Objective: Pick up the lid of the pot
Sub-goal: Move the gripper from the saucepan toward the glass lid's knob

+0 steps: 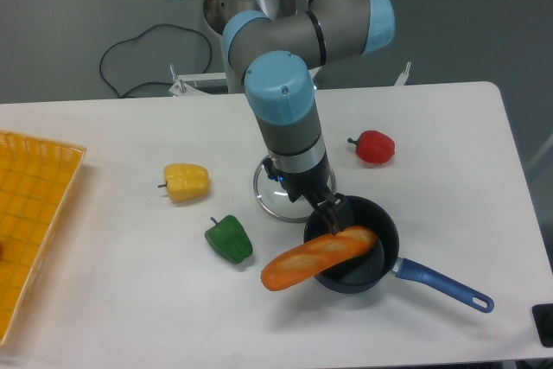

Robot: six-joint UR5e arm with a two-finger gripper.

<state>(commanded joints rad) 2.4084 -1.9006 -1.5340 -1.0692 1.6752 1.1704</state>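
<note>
The gripper point(330, 215) points down from the arm, its tips in front of the black pan's upper left part. From this view I cannot tell whether the fingers are apart or together, or how high they are. The pot lid point(278, 204), clear with a silvery rim, lies on the white table just behind and left of the tips. The gripper body and fingers hide much of its middle, and no knob can be made out. Its lower right edge meets the pan's outline; whether they touch is unclear.
The black pan point(352, 277) has a blue handle point(445, 285) pointing right. A long orange-brown item point(302, 264) leans out over its left rim. Around lie a green pepper point(229, 239), a yellow pepper point(187, 181) and a red one point(375, 147). A yellow crate point(39, 213) stands at left.
</note>
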